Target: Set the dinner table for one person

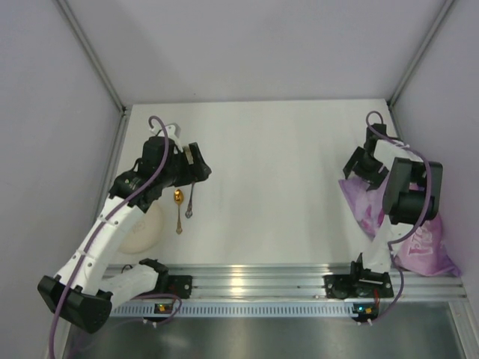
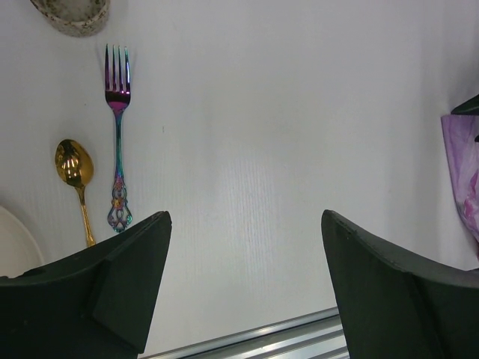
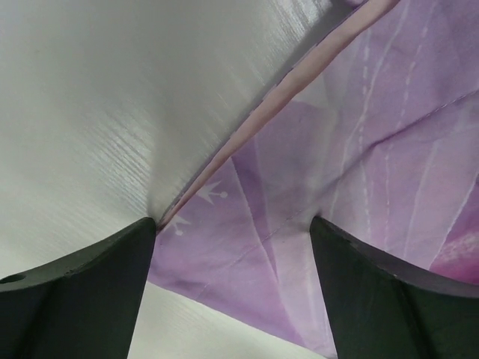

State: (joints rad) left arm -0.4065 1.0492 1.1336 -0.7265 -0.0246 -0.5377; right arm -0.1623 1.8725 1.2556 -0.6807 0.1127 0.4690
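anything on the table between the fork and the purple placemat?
Nothing. In the left wrist view, the stretch from the fork to the placemat is bare white tabletop. The top view shows the same.

In the left wrist view, a speckled round thing, perhaps a bowl, is cut off by the top edge. A white plate is cut off by the left edge. The gold spoon loses its handle end behind a finger of the left gripper. From above, the left arm covers part of that plate, and the right arm hides the middle of the purple placemat.
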